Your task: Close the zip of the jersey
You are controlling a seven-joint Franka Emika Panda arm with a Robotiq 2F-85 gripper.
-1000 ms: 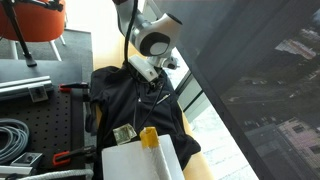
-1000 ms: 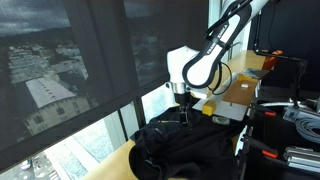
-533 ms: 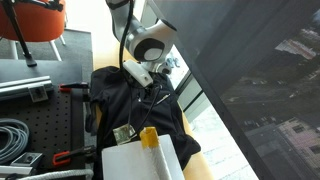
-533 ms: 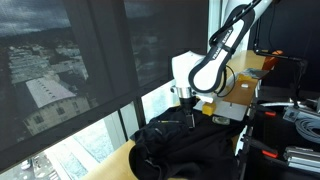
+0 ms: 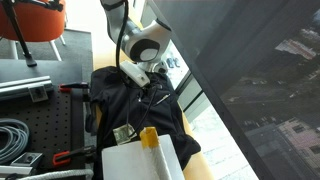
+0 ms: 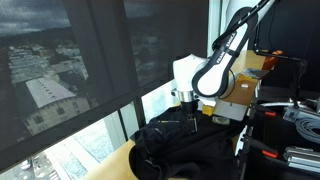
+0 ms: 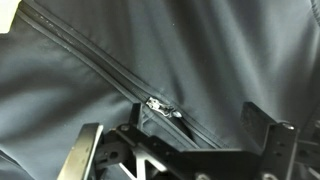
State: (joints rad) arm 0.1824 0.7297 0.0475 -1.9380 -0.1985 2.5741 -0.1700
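Jersey [image 5: 128, 100], black, lay spread over a tabletop [image 5: 190, 140] beside a tall window [image 5: 260, 60] in both exterior views. Its zip [image 7: 95, 58] ran diagonally across the wrist view, with the silver slider [image 7: 160, 105] partway along it. The gripper [image 7: 178, 140] pointed down, close over the fabric. Its fingers [image 7: 85, 150] stood wide apart, one on each side of the slider, and gripped nothing. A white box [image 5: 135, 160] and a yellow object [image 5: 148, 134] sat at the jersey's edge.
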